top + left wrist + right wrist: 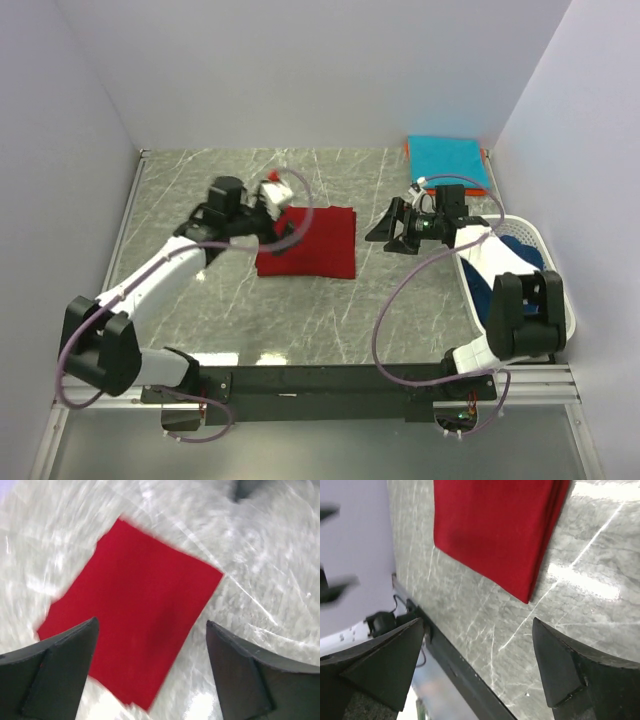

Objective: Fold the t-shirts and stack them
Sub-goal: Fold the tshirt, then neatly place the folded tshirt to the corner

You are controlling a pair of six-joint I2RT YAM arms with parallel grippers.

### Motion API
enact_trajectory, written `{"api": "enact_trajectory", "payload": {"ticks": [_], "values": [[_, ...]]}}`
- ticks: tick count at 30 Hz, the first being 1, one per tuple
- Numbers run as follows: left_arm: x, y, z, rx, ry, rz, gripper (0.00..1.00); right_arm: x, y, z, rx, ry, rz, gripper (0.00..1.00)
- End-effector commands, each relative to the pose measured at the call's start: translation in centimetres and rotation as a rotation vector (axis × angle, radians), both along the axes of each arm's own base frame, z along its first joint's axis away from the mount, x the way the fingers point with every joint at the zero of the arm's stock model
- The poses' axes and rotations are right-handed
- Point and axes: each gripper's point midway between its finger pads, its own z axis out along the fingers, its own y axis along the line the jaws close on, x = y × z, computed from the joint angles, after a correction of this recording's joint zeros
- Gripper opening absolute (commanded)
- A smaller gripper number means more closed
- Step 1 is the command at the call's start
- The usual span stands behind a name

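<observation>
My left gripper (151, 625) has its jaws wide apart with nothing between them and hangs over the dark red t-shirt (135, 605). Its wrist view is smeared, so I cannot report finer detail. My right gripper (477, 622) is likewise spread and empty, just off the shirt's right side and facing its layered fold edge.

The dark red t-shirt lies flat as a folded rectangle near the middle of the marble table (330, 310), between the two grippers. Neither touches it, as far as I can tell. I judge this fold complete, with the shirt free of both tools.

In the far right corner a folded teal t-shirt (447, 158) sits on an orange one (408, 150), evidently the stack. A navy t-shirt (522, 250) lies crumpled in the white mesh basket (545, 240) beside my right arm.

Outstanding: carry the red shirt to the stack, then fold the navy.
</observation>
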Motion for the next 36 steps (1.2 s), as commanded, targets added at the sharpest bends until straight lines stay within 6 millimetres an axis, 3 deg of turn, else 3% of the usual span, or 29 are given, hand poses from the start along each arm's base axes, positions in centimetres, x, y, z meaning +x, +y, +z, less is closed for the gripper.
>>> {"api": "enact_trajectory", "payload": {"ticks": [1,5,6,7,10,11,13,17,25,36], "values": [[-0.1,-2.3,-0.4,0.251,-0.287,-0.097,0.86,1.2,-1.4,-0.1,-0.064,-0.033,-0.116,0.96],[-2.2,-7.6,-2.1,0.323,-0.385,-0.268,0.45,1.4,-1.6,-1.0,-0.061,0.008,-0.125,0.96],[-2.6,-8.6,-3.0,0.336,-0.395,-0.295,0.30,1.5,-1.7,-1.1,-0.058,0.018,-0.135,0.96],[-3.3,-10.4,-2.5,0.319,-0.460,-0.320,0.26,1.5,-1.8,-1.3,-0.055,0.025,-0.141,0.96],[-5.7,-12.3,-5.5,0.354,-0.532,-0.411,0.16,1.9,-2.0,-1.7,-0.041,0.076,-0.176,0.96],[-5.7,-12.8,-5.4,0.352,-0.564,-0.406,0.15,2.0,-2.0,-2.0,-0.038,0.094,-0.183,0.96],[-6.5,-13.4,-7.7,0.393,-0.582,-0.453,0.16,2.3,-2.1,-2.0,-0.022,0.125,-0.207,0.96],[-5.7,-14.2,-10.5,0.437,-0.608,-0.471,0.19,2.7,-1.8,-3.1,0.019,0.197,-0.224,0.96],[-5.0,-16.5,-12.8,0.424,-0.537,-0.499,0.27,3.0,-1.9,-3.6,0.030,0.224,-0.216,0.96],[-4.2,-17.1,-16.0,0.461,-0.513,-0.500,0.32,2.8,-2.1,-3.9,0.035,0.236,-0.209,0.96]]}}
